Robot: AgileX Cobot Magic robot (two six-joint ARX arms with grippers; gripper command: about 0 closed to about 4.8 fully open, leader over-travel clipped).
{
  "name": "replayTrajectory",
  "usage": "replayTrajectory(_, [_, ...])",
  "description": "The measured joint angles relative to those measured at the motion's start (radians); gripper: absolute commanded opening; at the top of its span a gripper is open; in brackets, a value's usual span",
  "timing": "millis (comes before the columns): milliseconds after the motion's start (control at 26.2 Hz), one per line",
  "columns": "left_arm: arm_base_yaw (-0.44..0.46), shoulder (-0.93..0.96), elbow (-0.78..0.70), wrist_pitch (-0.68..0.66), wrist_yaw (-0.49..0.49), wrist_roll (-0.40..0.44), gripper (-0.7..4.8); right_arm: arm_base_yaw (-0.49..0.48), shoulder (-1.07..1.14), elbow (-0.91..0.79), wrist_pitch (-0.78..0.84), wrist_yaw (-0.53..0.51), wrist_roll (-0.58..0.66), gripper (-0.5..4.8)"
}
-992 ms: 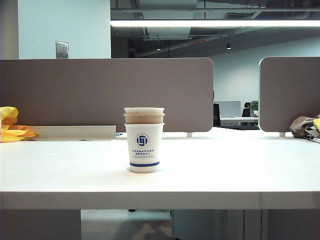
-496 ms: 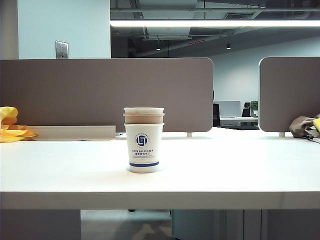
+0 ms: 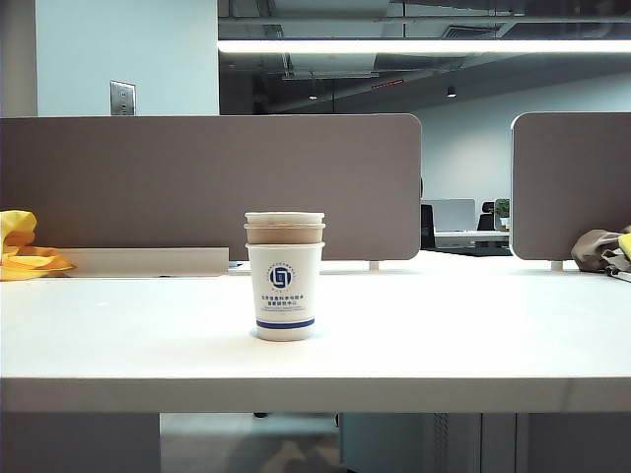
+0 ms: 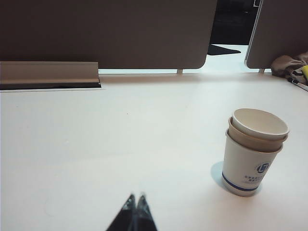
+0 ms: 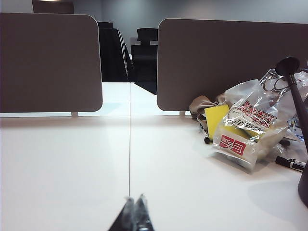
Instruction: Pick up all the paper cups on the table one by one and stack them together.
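White-and-kraft paper cups (image 3: 284, 278) sit nested in one stack mid-table (image 3: 473, 335), so I'd call this done. Left gripper (image 4: 135, 197) is pinched shut and empty, near the stack; right gripper (image 5: 134, 198) likewise, pointing left of the bagged clutter (image 5: 245, 127) (well away). Only risk I see: a careless arm swing toppling that stack.

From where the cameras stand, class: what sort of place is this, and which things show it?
Probably an open-plan office: a white table with grey partition panels, an office chair behind and ceiling strip lights. Stacked paper cups stand mid-table.
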Motion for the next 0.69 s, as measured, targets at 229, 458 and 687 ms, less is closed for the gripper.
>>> replayTrajectory(229, [0.000,0.000,0.000,-0.001,0.000,0.000,-0.06,0.001,0.000,0.000,-0.023,0.000,0.000,-0.01])
replayTrajectory(458, [0.000,-0.002,0.000,-0.001,0.000,0.000,-0.06,0.001,0.000,0.000,-0.023,0.000,0.000,-0.01])
replayTrajectory(687, [0.006,-0.002,0.000,-0.001,0.000,0.000,-0.06,0.001,0.000,0.000,-0.023,0.000,0.000,-0.01])
